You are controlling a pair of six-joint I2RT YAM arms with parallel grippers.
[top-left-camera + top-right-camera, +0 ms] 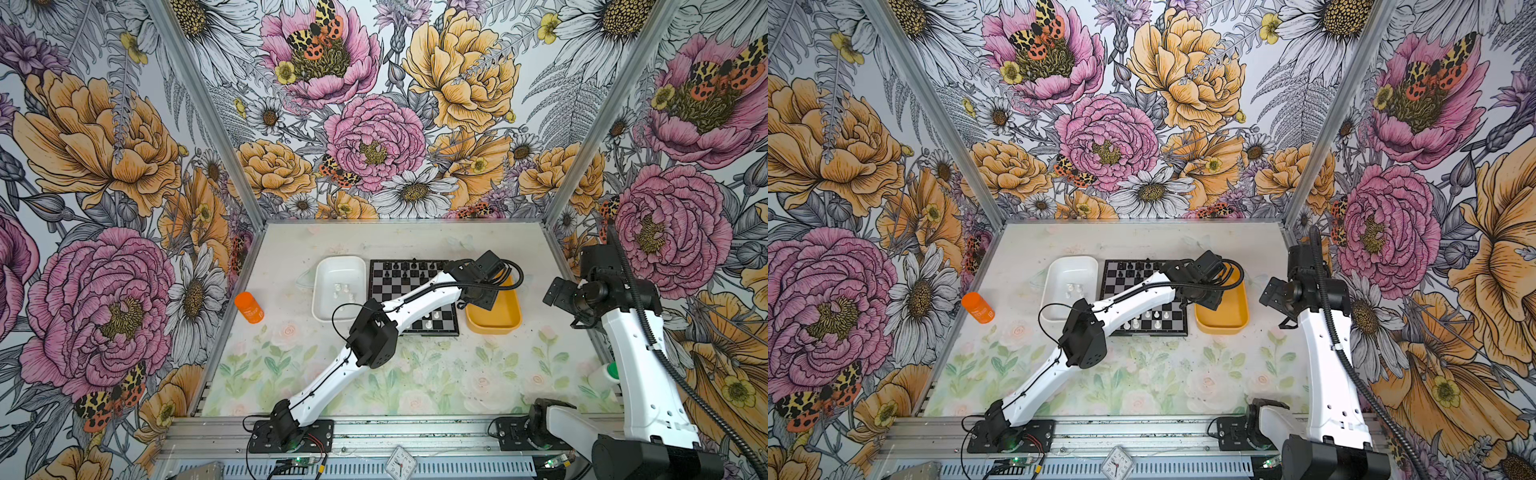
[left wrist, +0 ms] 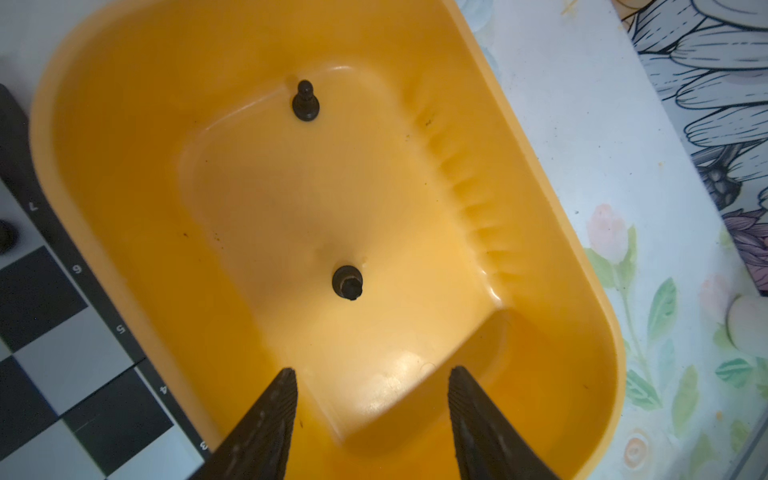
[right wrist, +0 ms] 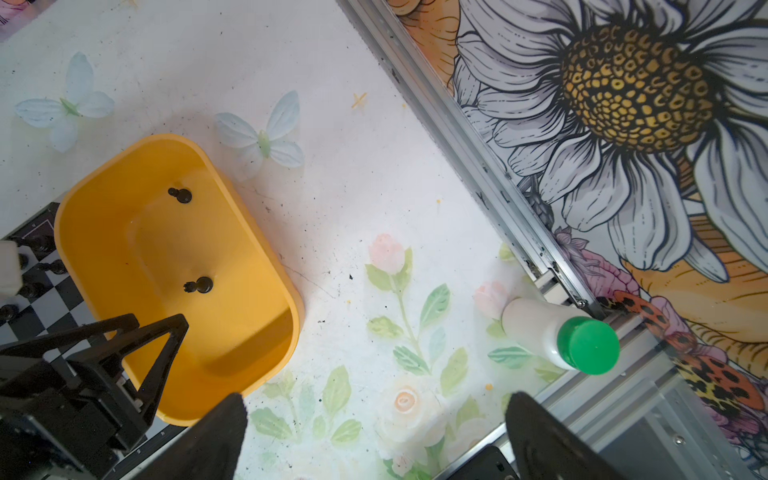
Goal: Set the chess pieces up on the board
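The board (image 1: 386,286) lies at the table's middle, with black chess pieces (image 1: 405,266) on its far rows and a few white ones (image 1: 432,318) on its near row. My left gripper (image 2: 372,370) hangs open over the yellow tray (image 2: 124,166) to the right of the board, with nothing between its fingers. Two black pieces stand in that tray: a pawn (image 2: 305,102) near the far end and another (image 2: 348,282) closer to the fingertips. At the right my right gripper (image 3: 378,399) stays raised and wide open, holding nothing.
A white tray (image 1: 338,266) left of the board holds several white pieces (image 1: 343,291). An orange bottle (image 1: 248,307) stands at the far left. By the right rail lies a white bottle with a green cap (image 3: 561,336). My left arm crosses over the board.
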